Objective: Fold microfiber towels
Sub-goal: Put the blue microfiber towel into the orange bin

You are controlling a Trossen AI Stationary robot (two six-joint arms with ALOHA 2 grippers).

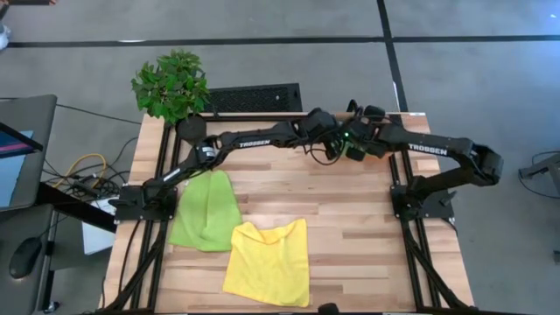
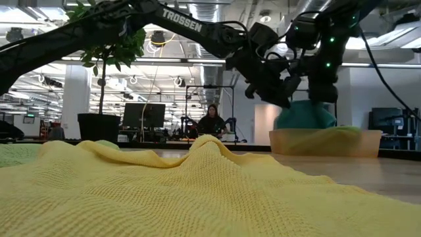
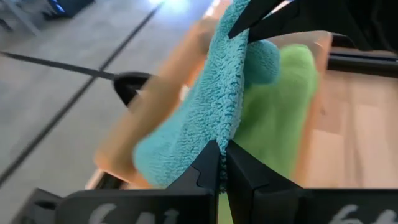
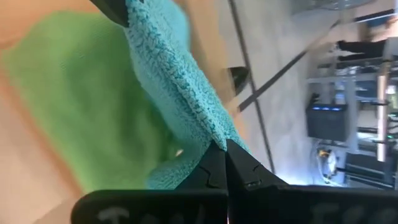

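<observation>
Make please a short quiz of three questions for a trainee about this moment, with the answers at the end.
1. True or false: both grippers are shut on the same towel.
2. Which towel is lifted over the orange tray? A) yellow towel B) teal towel C) lime towel on the table
3. What lies in the tray under the lifted towel?

Key:
1. True: the left gripper and the right gripper each pinch the teal towel.
2. B. The yellow towel and one lime towel lie flat on the table.
3. Another green towel.
</observation>
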